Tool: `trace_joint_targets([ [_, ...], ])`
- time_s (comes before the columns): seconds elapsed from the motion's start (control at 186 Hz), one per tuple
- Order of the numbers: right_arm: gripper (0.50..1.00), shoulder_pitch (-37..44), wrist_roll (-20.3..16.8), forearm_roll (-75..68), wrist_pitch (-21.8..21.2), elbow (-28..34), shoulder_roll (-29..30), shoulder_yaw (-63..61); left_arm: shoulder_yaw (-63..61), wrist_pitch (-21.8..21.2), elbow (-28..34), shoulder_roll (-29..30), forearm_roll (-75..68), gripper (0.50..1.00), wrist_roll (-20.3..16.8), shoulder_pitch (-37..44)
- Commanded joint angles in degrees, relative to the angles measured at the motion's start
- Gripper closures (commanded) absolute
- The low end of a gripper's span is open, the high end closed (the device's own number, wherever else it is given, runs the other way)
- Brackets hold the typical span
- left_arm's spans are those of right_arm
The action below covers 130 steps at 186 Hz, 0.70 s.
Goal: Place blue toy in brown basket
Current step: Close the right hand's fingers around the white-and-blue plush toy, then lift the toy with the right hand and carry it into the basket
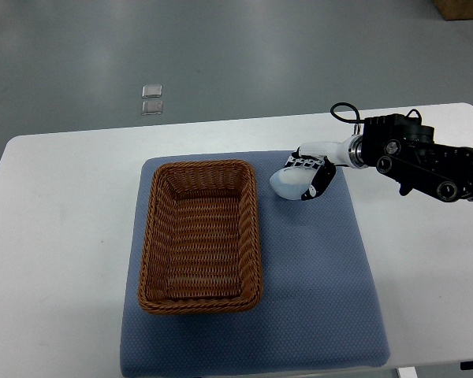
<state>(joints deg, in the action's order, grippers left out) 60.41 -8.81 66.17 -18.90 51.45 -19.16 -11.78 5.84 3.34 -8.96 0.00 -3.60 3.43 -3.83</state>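
One robot hand, the right hand [303, 179], curls its fingers around a pale blue toy [288, 185] beside the brown basket [201, 236]; released early, it could miss the rim.

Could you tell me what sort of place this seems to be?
Probably a robotics lab or test room: a bare white table on a grey floor, with a blue mat and a basket staged.

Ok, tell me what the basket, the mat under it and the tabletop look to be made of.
Brown basket: woven wicker or rattan, matte, judging by the ribbed interlaced strands on its walls and floor.
Blue mat: probably foam or fabric, matte, with a fine dotted texture and soft rounded corners.
White table: a smooth hard surface, perhaps laminate, with a faint sheen; the exact material can't be told.
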Motion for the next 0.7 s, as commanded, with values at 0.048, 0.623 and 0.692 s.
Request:
trace_joint_targets([
  [0.048,0.869,0.1,0.1,0.0,0.1,0.1,0.4,0.1,0.0,0.0,0.0,0.0,0.0,0.500,0.0,0.0],
  [0.623,0.973,10.0,1.0,-6.8,-2.8,7.9,-6.0,-1.9,0.1,0.0,0.0,0.0,0.0,0.500,0.0,0.0],
  [0.692,0.969,10.5,1.1,-9.5,-3.0,9.8,-5.4,-3.2,0.0,0.0,-0.1,0.0,0.0,0.500,0.0,0.0],
])
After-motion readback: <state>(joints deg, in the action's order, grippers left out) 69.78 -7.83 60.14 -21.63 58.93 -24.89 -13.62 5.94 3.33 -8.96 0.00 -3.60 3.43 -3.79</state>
